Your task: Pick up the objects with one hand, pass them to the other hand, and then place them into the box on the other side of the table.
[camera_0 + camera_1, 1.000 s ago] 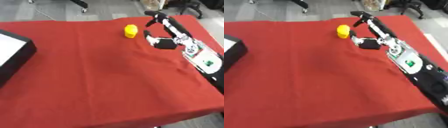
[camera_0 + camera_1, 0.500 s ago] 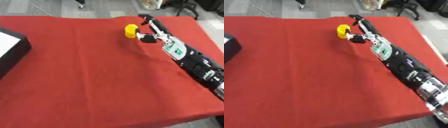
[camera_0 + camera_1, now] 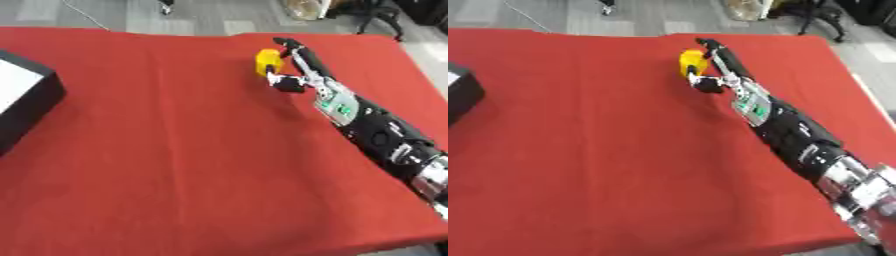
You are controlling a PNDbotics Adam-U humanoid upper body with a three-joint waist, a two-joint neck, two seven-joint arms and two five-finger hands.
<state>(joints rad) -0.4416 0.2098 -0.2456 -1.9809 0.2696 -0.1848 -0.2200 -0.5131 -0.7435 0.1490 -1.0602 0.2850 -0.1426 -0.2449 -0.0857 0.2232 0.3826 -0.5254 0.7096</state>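
We note the right hand (image 3: 293,75) reaching the yellow object (image 3: 268,61) near the worktop's (image 3: 175,150) far edge, fingers spread around but not yet closed, pick-up underway; next, close, lift, and hand over toward the box (image 3: 22,102) at the left edge.

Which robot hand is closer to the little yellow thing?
The right hand. It reaches across the red table right beside the yellow thing, its fingers around it. The left hand shows in neither view.
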